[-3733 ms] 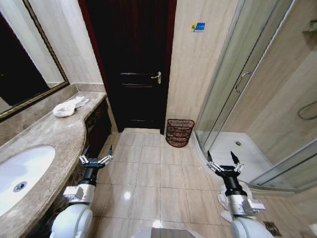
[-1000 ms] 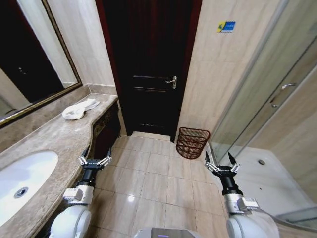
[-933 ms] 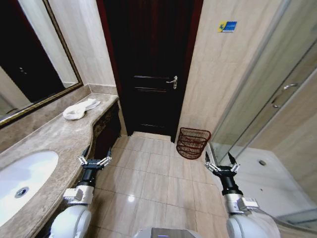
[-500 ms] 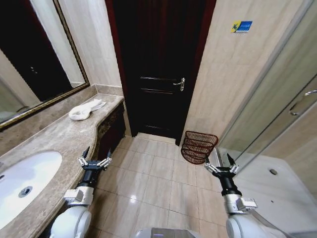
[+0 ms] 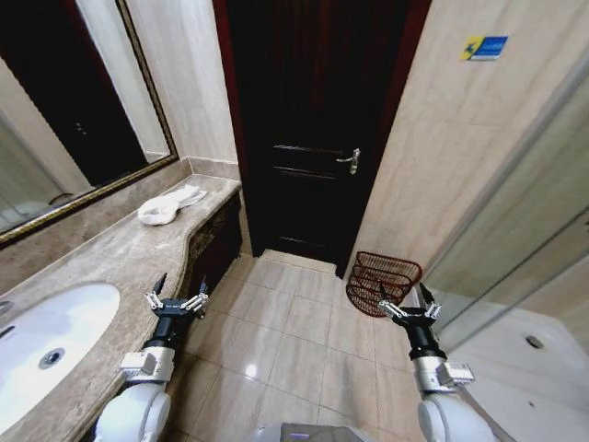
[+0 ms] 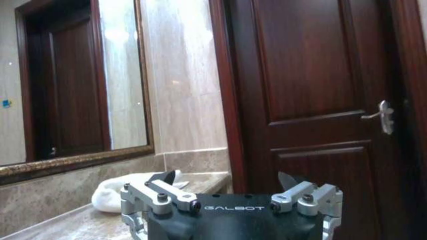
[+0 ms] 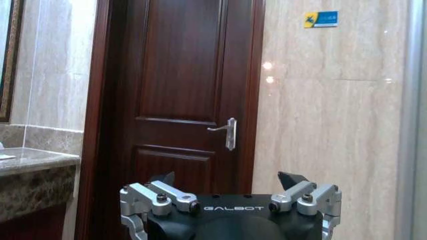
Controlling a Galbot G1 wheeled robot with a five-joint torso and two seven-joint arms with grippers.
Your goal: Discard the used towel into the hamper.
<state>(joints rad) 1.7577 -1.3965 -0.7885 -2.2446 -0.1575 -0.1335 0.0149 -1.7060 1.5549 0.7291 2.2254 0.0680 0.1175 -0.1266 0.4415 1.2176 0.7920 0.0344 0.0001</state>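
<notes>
The used towel [image 5: 171,208] is a crumpled white bundle lying at the far end of the marble counter [image 5: 110,262], below the mirror; the left wrist view catches the towel [image 6: 117,194] just beyond my left gripper [image 6: 227,179]. On the floor by the wall to the right of the door stands the hamper [image 5: 382,282], a dark reddish-brown open-weave basket. In the head view my left gripper [image 5: 176,296] hangs open beside the counter's front edge, well short of the towel. My right gripper [image 5: 403,306] is open and empty just in front of the hamper, also seen as the right gripper [image 7: 227,179].
A dark wooden door [image 5: 317,129] with a metal handle [image 5: 350,161] is straight ahead. A white sink [image 5: 46,331] is set in the counter at near left. A glass shower enclosure [image 5: 525,276] stands to the right. Tiled floor [image 5: 294,341] lies open between counter and hamper.
The whole picture has shifted: the camera has turned left and come closer to the door, so door, towel and hamper sit further right and larger. Both grippers stay open and held as before.
</notes>
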